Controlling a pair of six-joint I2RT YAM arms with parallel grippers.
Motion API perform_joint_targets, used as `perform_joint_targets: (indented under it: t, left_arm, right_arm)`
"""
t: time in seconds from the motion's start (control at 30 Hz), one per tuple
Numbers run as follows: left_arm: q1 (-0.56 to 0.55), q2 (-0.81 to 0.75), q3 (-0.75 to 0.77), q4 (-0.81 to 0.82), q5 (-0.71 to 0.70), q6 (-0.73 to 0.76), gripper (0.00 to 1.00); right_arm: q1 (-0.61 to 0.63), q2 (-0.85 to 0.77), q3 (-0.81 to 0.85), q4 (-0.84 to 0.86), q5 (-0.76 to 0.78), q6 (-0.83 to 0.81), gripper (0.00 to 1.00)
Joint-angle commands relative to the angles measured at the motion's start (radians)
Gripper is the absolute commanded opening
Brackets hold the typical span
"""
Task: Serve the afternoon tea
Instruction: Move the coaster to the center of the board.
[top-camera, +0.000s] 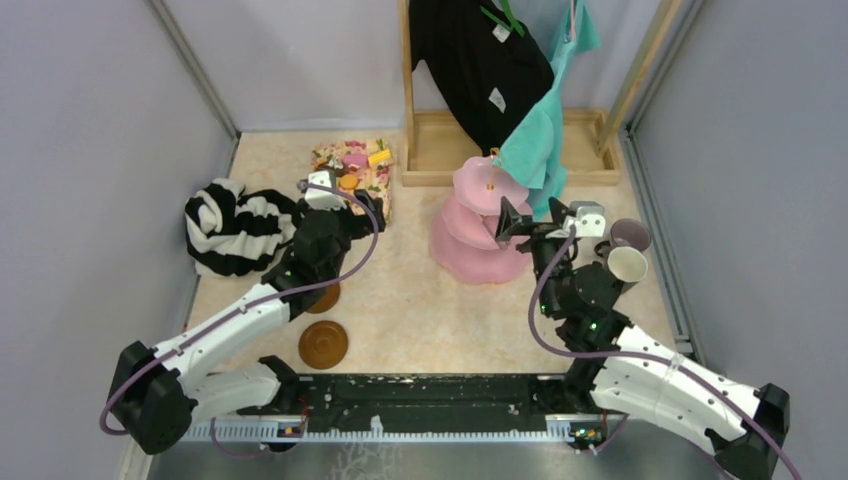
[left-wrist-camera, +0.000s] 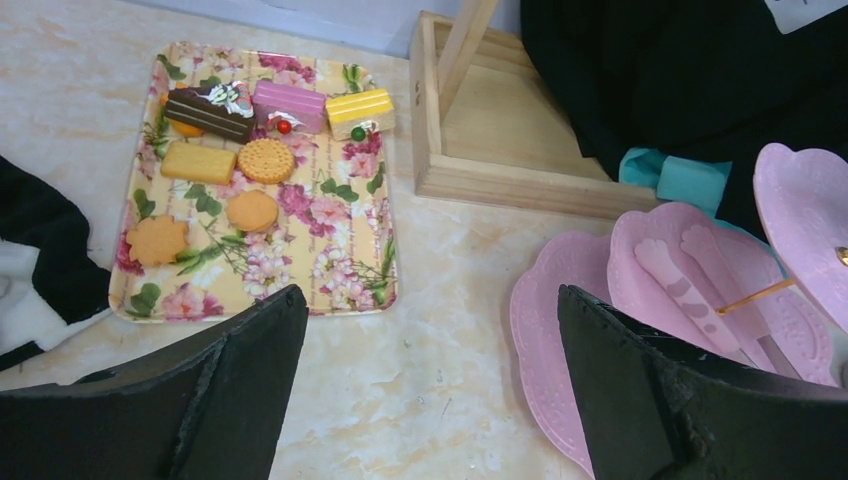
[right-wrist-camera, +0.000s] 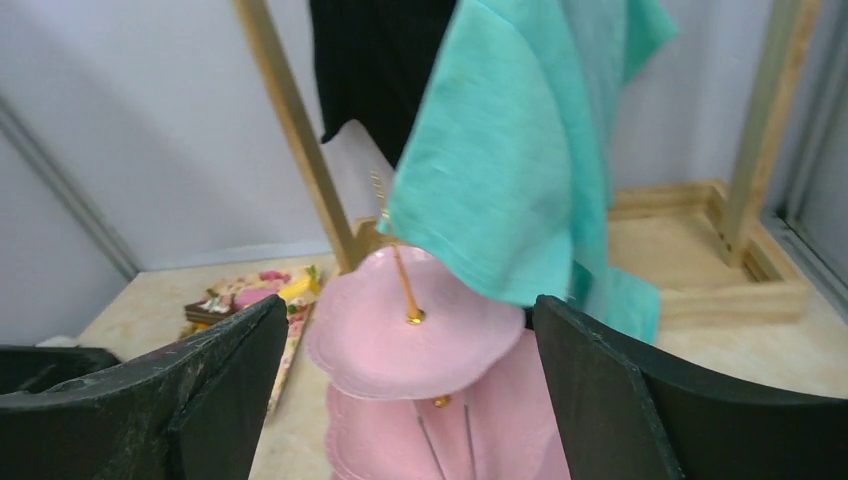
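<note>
Saucer (top-camera: 325, 299) half under left arm (top-camera: 240, 315), cake stand (top-camera: 470, 250) top partly behind teal cloth (top-camera: 535, 150)

Striped garment (top-camera: 235, 232) crumpled at left; black garment (top-camera: 480, 65) and teal cloth (top-camera: 535, 140) hang behind (wooden rack (top-camera: 440, 150)).

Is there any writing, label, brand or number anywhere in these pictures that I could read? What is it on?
No text can be read in any view.
White tags on the hanging black garment: too small and blurred to read.
Floral-print tray: flower pattern only, no words visible.
</note>
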Motion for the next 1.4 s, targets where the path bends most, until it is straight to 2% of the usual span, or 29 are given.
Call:
perform_joint_targets:
  t: [0.0, 0.2, 0.33, 0.43, 0.63, 0.83, 1.0, 1.2, 1.37]
  left_arm:
    - [-0.008, 0.024, -0.001, 0.045, -0.042, 0.004, 0.99]
    - [-0.001, 0.057, 0.007, 0.031, -0.069, -0.063, 0.99]
    - [0.050, 0.128, 0.075, -0.109, -0.023, -0.175, 0.99]
    - [0.096, 0.154, 0.087, -0.170, -0.002, -0.284, 0.98]
    - [0.232, 0.059, -0.033, -0.176, 0.051, -0.508, 0.95]
    - [0.312, -0.017, -0.101, -0.228, 0.011, -0.610, 0.95]
    - [0.339, -0.033, -0.115, -0.296, -0.017, -0.680, 0.91]
    - [0.432, -0.053, -0.164, -0.368, 0.081, -0.823, 0.82]
    - [0.508, -0.047, -0.196, -0.424, 0.153, -0.915, 0.74]
  right_arm:
    - [0.007, 0.085, 0.124, 0.072, -0.186, -0.070, 0.92]
    - [0.010, 0.159, 0.182, -0.055, -0.181, -0.001, 0.89]
    - [0.022, 0.228, 0.246, -0.173, -0.199, 0.074, 0.86]
    - [0.061, 0.314, 0.293, -0.201, -0.185, 0.076, 0.83]
    - [0.118, 0.472, 0.371, -0.220, -0.218, 0.131, 0.81]
    - [0.155, 0.639, 0.462, -0.239, -0.286, 0.147, 0.80]
    - [0.161, 0.764, 0.521, -0.246, -0.366, 0.129, 0.80]
    - [0.148, 0.900, 0.629, -0.295, -0.435, 0.095, 0.84]
    - [0.081, 1.046, 0.709, -0.301, -0.585, 0.117, 0.84]
